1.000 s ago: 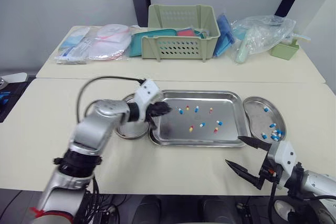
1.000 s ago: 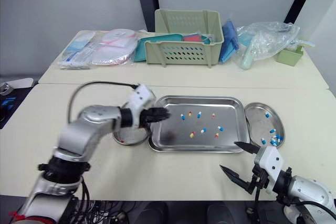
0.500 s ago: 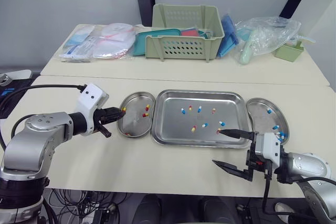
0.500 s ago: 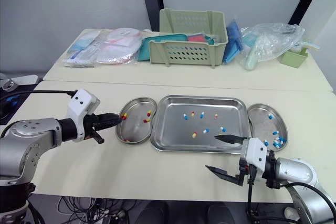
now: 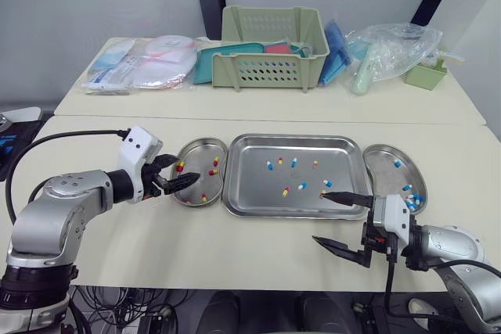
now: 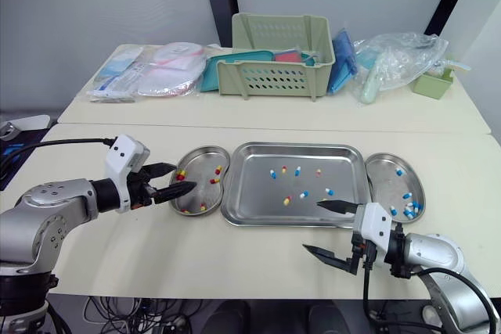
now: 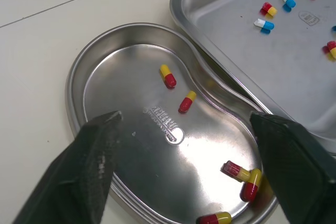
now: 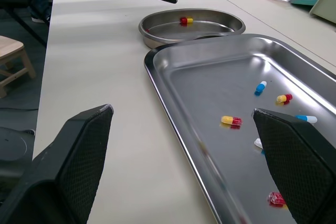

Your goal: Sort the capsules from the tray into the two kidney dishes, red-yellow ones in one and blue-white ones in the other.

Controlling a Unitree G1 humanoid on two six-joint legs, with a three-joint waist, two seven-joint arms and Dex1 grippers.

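Stainless steel tray (image 5: pixel 246 197) lies in the middle of a cream desk (image 5: pixel 235 248), with a steel kidney dish touching each short end. A handful of capsules is scattered in the tray, some blue-white (image 5: pixel 269 165) and some red-yellow (image 5: pixel 286 191).

The left dish (image 5: pixel 188 150) holds only red-yellow capsules (image 7: pixel 168 76). The right dish (image 5: pixel 383 163) holds only blue-white capsules (image 5: pixel 409 197).

The left tool (image 6: pixel 183 178) hovers over the left dish. Its two black fingers are spread wide and there is nothing between them.

The right tool (image 5: pixel 318 217) sits at the tray's near right corner, one finger over the rim and one over the desk. It is also wide open and holds nothing.

Sorting looks partly done, and both arms seem to be between picks. The next move calls for bringing one tool down over a single capsule in the tray and closing gently on it. The capsules are small and rounded on slick metal, so a careless pinch could send one skidding. The capsule's colour then decides which dish it goes to.
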